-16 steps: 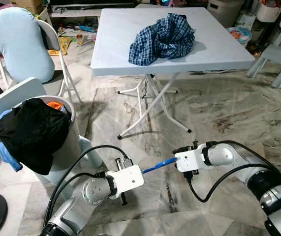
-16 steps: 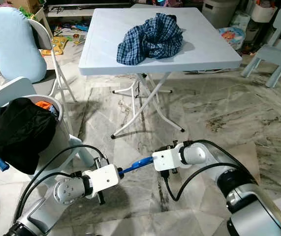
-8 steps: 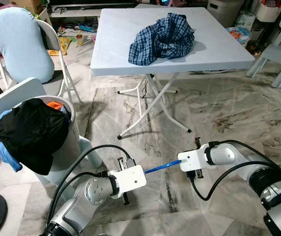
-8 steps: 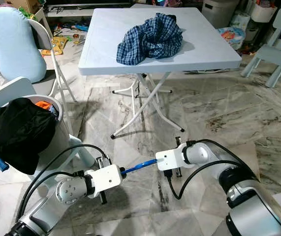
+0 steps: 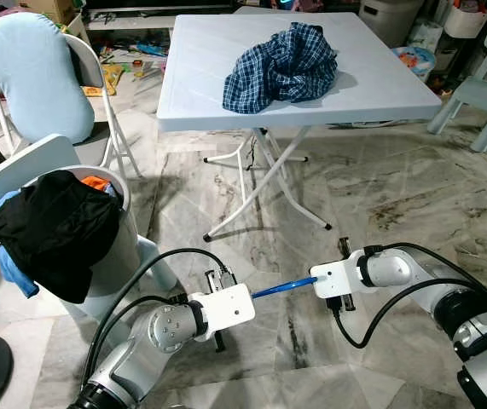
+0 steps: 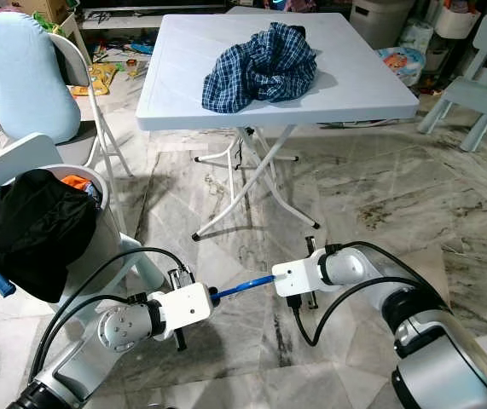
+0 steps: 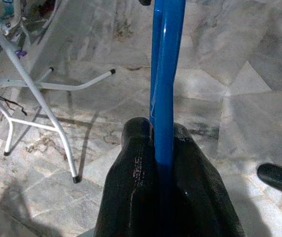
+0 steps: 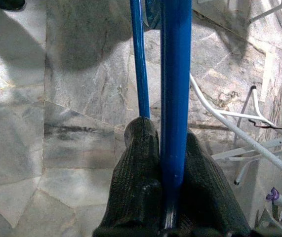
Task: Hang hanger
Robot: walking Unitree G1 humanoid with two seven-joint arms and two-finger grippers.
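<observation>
Sitting at the far left, a laundry basket (image 5: 128, 247) draped with black clothing (image 5: 55, 226) is standing beside a folding chair (image 5: 89, 77), well apart from the work at hand. Reaching in low over the marble floor (image 5: 397, 196), the left gripper (image 7: 164, 163) is pinching one end of the blue hanger (image 5: 281, 288), its two black fingers (image 7: 136, 182) pressed together on the plastic bar. Spanning the gap between both arms, the hanger is being held roughly level above the floor, probably so that it is steadied at two points before being carried to a rail, which is not identifiable among these views. Gripping the other end, the right gripper (image 8: 163, 163) is likewise clamping the bar between closed fingers (image 8: 205, 187). Lying farther off on the white folding table (image 5: 379, 89) is a crumpled plaid shirt (image 5: 284, 64), untouched by either arm.
</observation>
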